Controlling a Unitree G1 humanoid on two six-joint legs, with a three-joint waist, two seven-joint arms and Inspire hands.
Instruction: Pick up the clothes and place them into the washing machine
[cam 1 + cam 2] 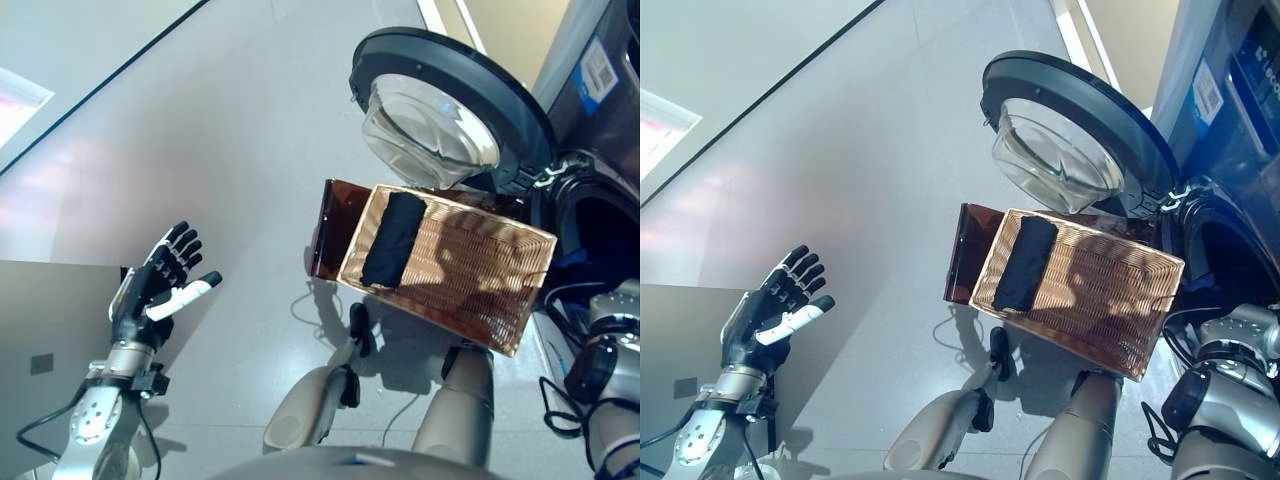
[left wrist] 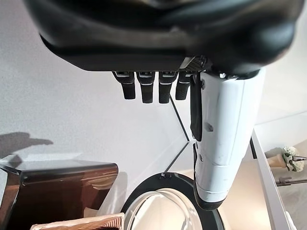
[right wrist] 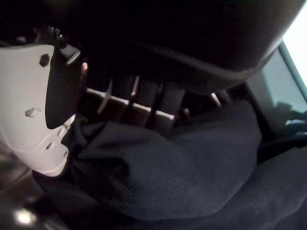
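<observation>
— Seeing the left hand (image 1: 150, 295)?
— Yes, fingers spread, empty, over the floor.
— Right hand (image 3: 33, 110)?
— Inside the washing machine (image 1: 600, 190), seemingly gripping dark clothes (image 3: 182, 177); I see another black garment (image 1: 393, 240) in the basket (image 1: 480, 300).

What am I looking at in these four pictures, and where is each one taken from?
A humanoid robot is loading laundry. Two pictures look down from its head: a wicker basket holding a rolled dark garment stands before a washing machine with its round door swung open. The other two come from wrist cameras. The left hand hangs open and empty over the floor. The right hand is inside the machine against dark cloth; whether it grips the cloth I cannot tell.
</observation>
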